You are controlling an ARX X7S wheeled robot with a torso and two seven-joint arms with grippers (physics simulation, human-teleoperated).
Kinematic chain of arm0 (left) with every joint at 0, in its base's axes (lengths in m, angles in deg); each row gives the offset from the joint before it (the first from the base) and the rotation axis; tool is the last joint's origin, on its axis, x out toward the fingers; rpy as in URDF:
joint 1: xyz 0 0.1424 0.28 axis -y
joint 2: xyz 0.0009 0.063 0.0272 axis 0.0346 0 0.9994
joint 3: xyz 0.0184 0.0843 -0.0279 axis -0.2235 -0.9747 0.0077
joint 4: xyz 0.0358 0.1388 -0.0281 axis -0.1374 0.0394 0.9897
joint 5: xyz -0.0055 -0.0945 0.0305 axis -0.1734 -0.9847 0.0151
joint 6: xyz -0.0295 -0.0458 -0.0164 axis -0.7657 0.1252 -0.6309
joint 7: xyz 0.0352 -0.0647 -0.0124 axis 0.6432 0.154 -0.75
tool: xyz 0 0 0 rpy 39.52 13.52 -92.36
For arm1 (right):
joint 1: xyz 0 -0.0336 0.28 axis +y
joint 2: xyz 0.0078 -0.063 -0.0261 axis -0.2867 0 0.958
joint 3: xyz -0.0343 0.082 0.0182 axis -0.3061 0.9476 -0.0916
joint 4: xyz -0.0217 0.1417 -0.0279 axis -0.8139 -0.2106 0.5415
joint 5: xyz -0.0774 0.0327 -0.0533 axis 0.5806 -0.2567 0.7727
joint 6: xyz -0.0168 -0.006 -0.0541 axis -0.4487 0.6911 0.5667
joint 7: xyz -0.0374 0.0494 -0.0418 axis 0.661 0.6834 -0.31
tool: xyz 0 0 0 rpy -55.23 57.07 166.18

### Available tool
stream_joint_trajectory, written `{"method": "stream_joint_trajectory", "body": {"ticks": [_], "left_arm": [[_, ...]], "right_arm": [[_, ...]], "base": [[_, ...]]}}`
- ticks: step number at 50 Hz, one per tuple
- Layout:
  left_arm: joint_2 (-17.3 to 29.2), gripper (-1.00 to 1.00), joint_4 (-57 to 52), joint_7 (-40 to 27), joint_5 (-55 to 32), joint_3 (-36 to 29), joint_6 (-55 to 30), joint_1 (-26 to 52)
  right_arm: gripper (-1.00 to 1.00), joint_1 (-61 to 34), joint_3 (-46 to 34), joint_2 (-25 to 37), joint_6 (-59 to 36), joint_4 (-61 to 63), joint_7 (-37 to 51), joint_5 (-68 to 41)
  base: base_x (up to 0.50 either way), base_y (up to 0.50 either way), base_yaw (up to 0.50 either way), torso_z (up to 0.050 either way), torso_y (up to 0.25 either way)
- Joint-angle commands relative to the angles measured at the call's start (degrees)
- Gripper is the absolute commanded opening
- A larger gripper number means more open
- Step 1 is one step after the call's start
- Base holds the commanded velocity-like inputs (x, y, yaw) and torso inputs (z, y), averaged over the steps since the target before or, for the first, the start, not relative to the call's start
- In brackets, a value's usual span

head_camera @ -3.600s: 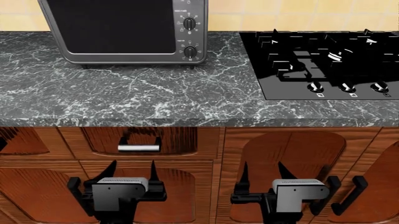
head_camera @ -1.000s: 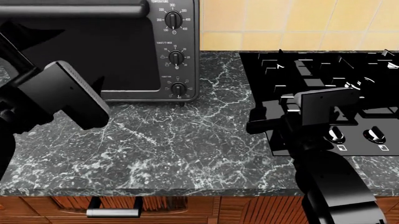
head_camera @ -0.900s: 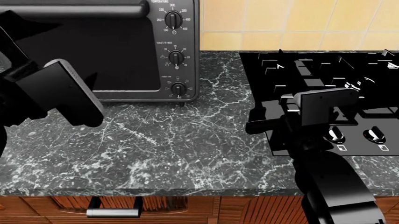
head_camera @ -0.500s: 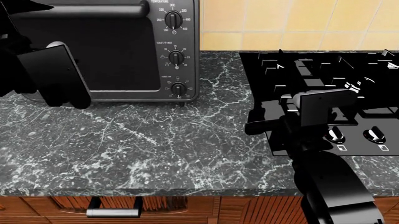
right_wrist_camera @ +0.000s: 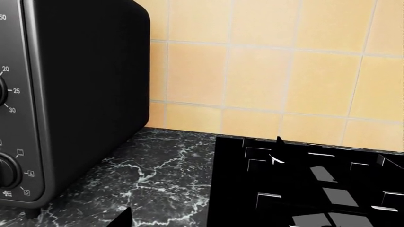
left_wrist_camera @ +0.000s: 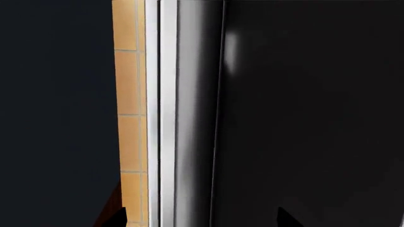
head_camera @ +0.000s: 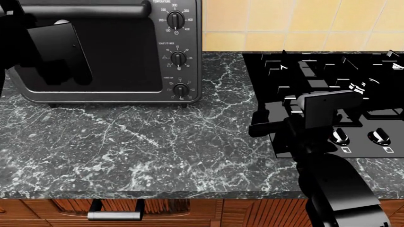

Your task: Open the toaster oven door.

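Note:
The dark-grey toaster oven (head_camera: 183,52) stands at the back left of the counter, with three black knobs (head_camera: 178,57) down its right panel. Its dark glass door (head_camera: 123,56) is closed, with the bar handle (head_camera: 107,9) along the top edge. My left gripper (head_camera: 39,16) is raised in front of the door's left part, its fingertips hidden behind its own body. In the left wrist view the gripper (left_wrist_camera: 200,220) is open, and the silver handle bar (left_wrist_camera: 167,113) lies close ahead between the two fingertips. My right gripper (head_camera: 296,113) is open and empty above the counter, beside the stovetop.
A black glass stovetop (head_camera: 328,71) with burners and knobs fills the right of the marble counter (head_camera: 158,151); it also shows in the right wrist view (right_wrist_camera: 303,189). Yellow tiled wall (head_camera: 284,23) behind. Brown cabinet doors with a drawer handle (head_camera: 113,215) lie below the counter edge.
My left gripper has risen and moved toward the oven, from low over the counter to the door's upper left near the handle. The right arm has not moved.

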Motion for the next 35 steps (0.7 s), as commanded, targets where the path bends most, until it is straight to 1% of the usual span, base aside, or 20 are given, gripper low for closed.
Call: {"method": "stream_joint_trajectory", "body": {"ticks": [1, 23, 35], "left_arm": [[-2.77, 1.00, 6.13, -0.21, 1.23, -1.62, 3.01, 2.36], [-8.26, 1.00, 17.52, -1.69, 3.03, -4.37, 8.07, 6.20], [-8.98, 1.00, 19.61, -2.12, 3.43, -5.05, 9.01, 6.28]], "right_arm": [[1.00, -0.04, -0.08, 0.29, -0.23, 0.25, 0.36, -0.28], [1.00, -0.25, 0.52, 0.94, -0.55, 0.60, 0.91, -1.21], [1.00, -0.17, 0.67, 1.30, -0.74, 0.98, 1.21, -1.61]], "base": [[0.00, 0.00, 0.00, 0.000, 0.000], [0.00, 0.00, 0.00, 0.000, 0.000], [0.00, 0.00, 0.00, 0.000, 0.000]]}}
